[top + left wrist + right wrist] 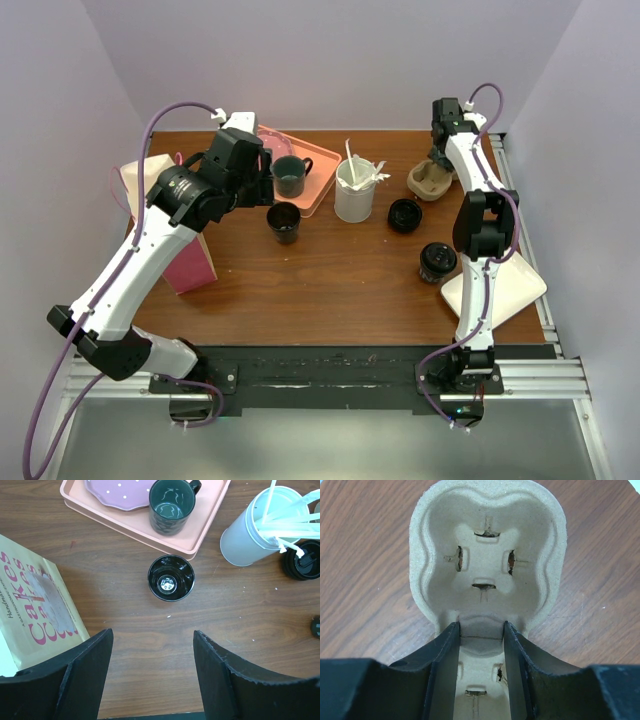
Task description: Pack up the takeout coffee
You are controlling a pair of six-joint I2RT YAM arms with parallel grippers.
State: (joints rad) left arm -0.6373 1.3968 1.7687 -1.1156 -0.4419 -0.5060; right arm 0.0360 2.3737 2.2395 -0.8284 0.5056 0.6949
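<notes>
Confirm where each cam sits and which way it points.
Top external: above and behind the bases, looking down on the table; both arms show.
Left wrist: on the left gripper, facing down at the open black cup; both fingers show.
Right wrist: on the right gripper, close over the pulp carrier; both fingers show.
Shared: top and left wrist both show that cup.

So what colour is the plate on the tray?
Plate: purple with white dots; left wrist view.

"Cakes" on the paper bag [35, 595]
</notes>
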